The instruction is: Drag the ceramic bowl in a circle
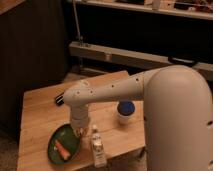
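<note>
The ceramic bowl [57, 137] is a shallow dark green dish near the front left of the wooden table [37, 107]. An orange piece [62, 148] lies inside it. My white arm [107, 90] reaches from the right and bends down over the table. My gripper [79, 131] points down at the bowl's right rim, touching or just above it. The rim under the gripper is hidden.
A clear bottle with a white cap [96, 145] lies just right of the bowl near the table's front edge. A white cup with a blue top [125, 112] stands at the centre right. A black object [59, 99] lies behind the arm. A metal rail [125, 55] runs behind the table.
</note>
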Available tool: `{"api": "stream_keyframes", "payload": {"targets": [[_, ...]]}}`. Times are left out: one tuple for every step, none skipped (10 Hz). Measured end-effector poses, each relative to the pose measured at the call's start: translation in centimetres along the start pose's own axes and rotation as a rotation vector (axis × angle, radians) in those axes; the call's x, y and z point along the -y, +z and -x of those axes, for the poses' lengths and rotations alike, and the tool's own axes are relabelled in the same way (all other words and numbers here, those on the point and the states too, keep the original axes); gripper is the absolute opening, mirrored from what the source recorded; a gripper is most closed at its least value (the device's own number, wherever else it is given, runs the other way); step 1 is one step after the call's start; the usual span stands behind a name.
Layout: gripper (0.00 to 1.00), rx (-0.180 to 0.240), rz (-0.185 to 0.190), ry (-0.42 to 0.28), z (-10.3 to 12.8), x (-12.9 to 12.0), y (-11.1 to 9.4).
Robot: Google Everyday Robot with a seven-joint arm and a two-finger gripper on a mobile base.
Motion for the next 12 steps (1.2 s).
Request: {"api": "stream_keyframes", "payload": {"targets": [[0.0,-0.005,-0.021,-0.015,-1.1,1.1,0.2],[0.0,-0.009,-0.044,-0.025,-2.3,2.0,0.5],[0.0,-0.011,-0.07,-0.041,-3.8,3.3,1.0],[0.0,-0.008,-0.088,-0.048,-5.2,4.3,1.6],[0.0,-0.007,-0.1,-0.043,-6.3,4.7,2.2],[0.0,-0.014,-0.113,-0.027,-8.2,4.2,2.7],[0.0,-0.03,-0.12,-0.01,-9.6,3.5,2.6],[0.0,-0.048,-0.122,0.009,-10.9,2.7,1.9],[0.0,-0.063,-0.12,0.03,-11.8,1.8,1.2],[0.0,-0.078,-0.114,0.052,-12.3,0.9,0.6],[0.0,-0.092,-0.107,0.076,-12.4,0.0,0.0],[0.0,-0.114,-0.109,0.092,-12.4,-0.9,-0.5]]}}
